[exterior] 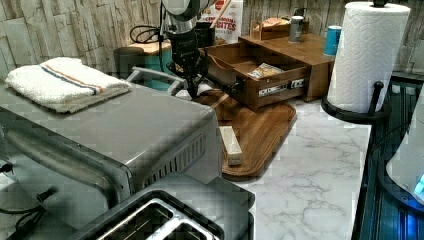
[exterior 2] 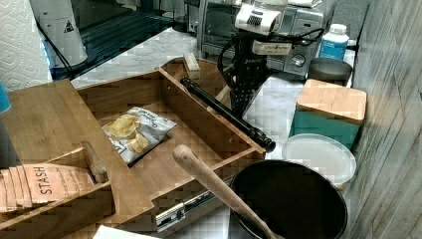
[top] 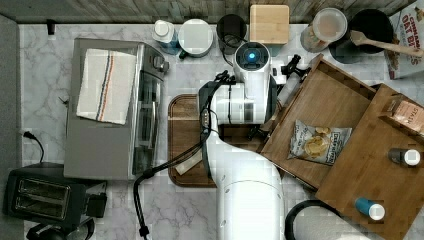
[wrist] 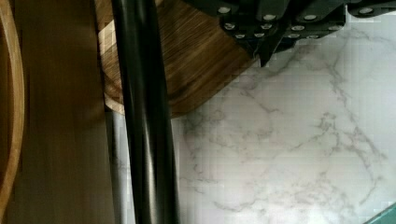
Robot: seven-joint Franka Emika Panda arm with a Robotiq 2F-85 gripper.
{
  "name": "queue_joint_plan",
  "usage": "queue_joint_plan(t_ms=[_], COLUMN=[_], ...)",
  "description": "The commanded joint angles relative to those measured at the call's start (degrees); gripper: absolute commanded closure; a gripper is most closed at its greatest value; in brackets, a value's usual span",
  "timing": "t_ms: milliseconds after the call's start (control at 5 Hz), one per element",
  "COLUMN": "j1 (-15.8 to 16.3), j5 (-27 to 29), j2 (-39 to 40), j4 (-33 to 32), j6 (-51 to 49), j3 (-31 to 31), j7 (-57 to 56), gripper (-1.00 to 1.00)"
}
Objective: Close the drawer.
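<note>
The drawer (top: 325, 107) stands pulled out of its wooden cabinet, with a chip bag (top: 316, 142) lying on its flat bottom. A long black bar handle (exterior 2: 224, 112) runs along the drawer front (exterior 2: 199, 124). My gripper (exterior 2: 238, 107) points down just outside that front, beside the handle and not touching it. In the wrist view the handle (wrist: 144, 116) passes alongside my gripper (wrist: 264, 53), whose fingers look shut with nothing between them, above the marble counter and the corner of a dark tray. From the left view my gripper (exterior: 192, 90) hangs close to the handle's end (exterior: 222, 85).
A dark round-cornered wooden tray (top: 182, 140) lies under my arm, with a pale block (exterior: 231, 145) on it. A toaster oven (top: 110, 110) stands at the top view's left. A teal box with a wooden lid (exterior 2: 331, 112) and a black pot (exterior 2: 288, 199) stand near the drawer.
</note>
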Motion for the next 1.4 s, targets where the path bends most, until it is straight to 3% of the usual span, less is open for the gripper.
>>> queue_joint_plan(t_ms=[200, 400, 800, 1200, 1400], j1=[-6.27, -9.38, -12.28, -18.68, -19.31], j5=[-0.04, 1.46, -0.63, 2.84, 1.18], j2=[-4.24, -5.81, -8.59, -2.94, -2.46], j4=[1.02, -2.10, -6.69, -0.52, 0.79], j6=[-0.10, 0.19, -0.72, -1.69, -4.06], j3=[-2.08, -2.37, -5.73, -8.20, -11.09], j7=[-11.23, -15.46, -19.39, -31.85, -30.19], gripper=[1.00, 1.00, 1.00, 1.00, 1.00])
